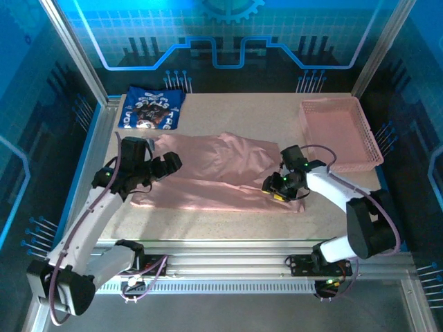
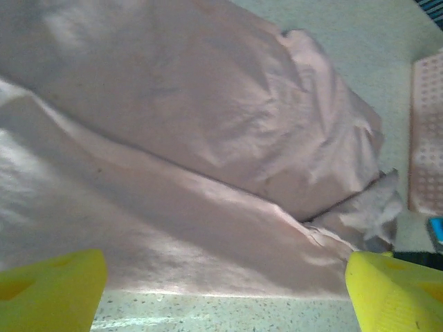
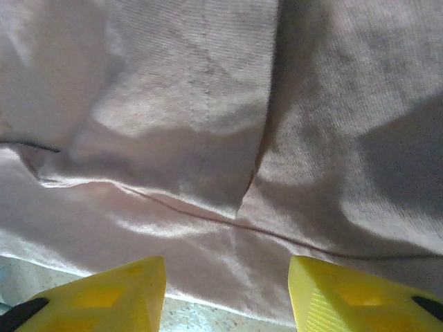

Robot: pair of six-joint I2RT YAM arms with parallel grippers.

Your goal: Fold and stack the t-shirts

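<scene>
Looking along your left claw (image 2: pixel 221 297), you find its 2 yellow fingers (image 2: pixel 52 290) spread wide with nothing held. The near edge of the plain dusty pink cloth t-shirt (image 2: pixel 208 138) lies just ahead of them on the speckled surface (image 2: pixel 228 317). Your right claw (image 3: pixel 228 294) is also apart, low at the same shirt's hem, with a stitched seam running straight ahead of it. From above, the rumpled pink shirt spreads between the 2 claws. The navy blue cloth t-shirt with white-and-red graphic print (image 1: pixel 151 108), folded flat, lies well beyond the left claw. The rigid pink plastic lattice basket (image 1: pixel 340 131) sits beyond the right claw, off to its right.
</scene>
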